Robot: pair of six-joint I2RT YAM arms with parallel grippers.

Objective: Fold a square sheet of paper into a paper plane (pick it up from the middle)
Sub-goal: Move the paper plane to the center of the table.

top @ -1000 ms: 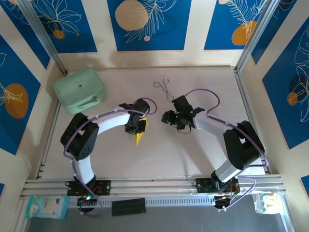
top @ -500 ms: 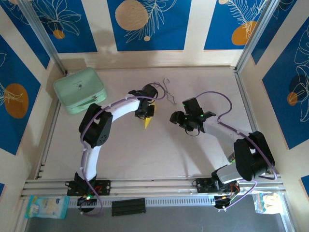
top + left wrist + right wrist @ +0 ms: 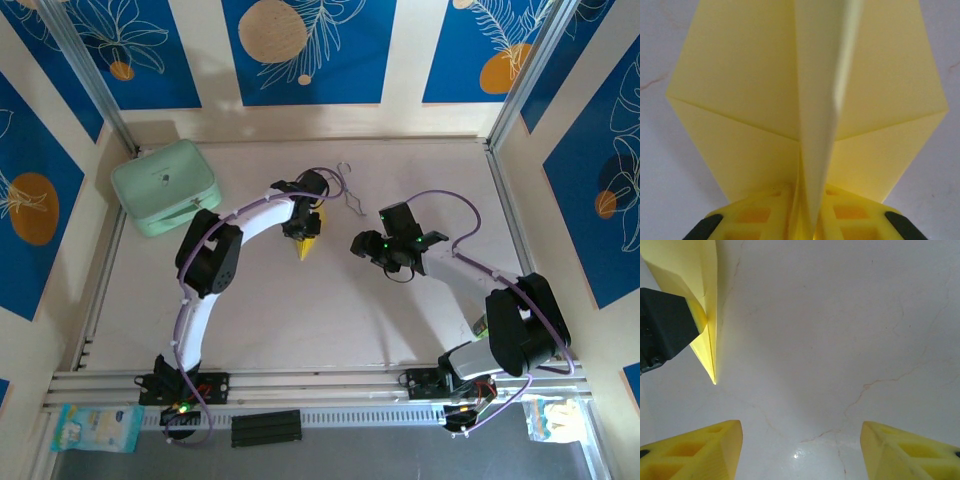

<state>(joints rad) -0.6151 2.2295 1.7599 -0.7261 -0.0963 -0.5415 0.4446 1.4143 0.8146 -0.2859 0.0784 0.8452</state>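
Paper plane [image 3: 308,246], nose toward 6 o'clock, sits just beyond the tabletop [image 3: 300,320] centre toward 12 o'clock. We judge it featherlight, limp and easily crushed, best held by its centre crease. Our left hand [image 3: 807,200] is opening around that crease. Our right hand [image 3: 800,440], at its 3 o'clock, stands spread and empty.

My cell: pale marbled tabletop [image 3: 300,310] with faint hairline veins. Cream walls on three sides carry blue panels [image 3: 360,80] printed with white leaves and orange discs. Aluminium uprights [image 3: 90,80] stand at the far corners, and aluminium rails [image 3: 320,385] run along the near edge. Beyond that is a grey strip [image 3: 350,455]; floor or shelf, can't tell. Light is soft and even, with one small glare spot [image 3: 799,455] on the tabletop.
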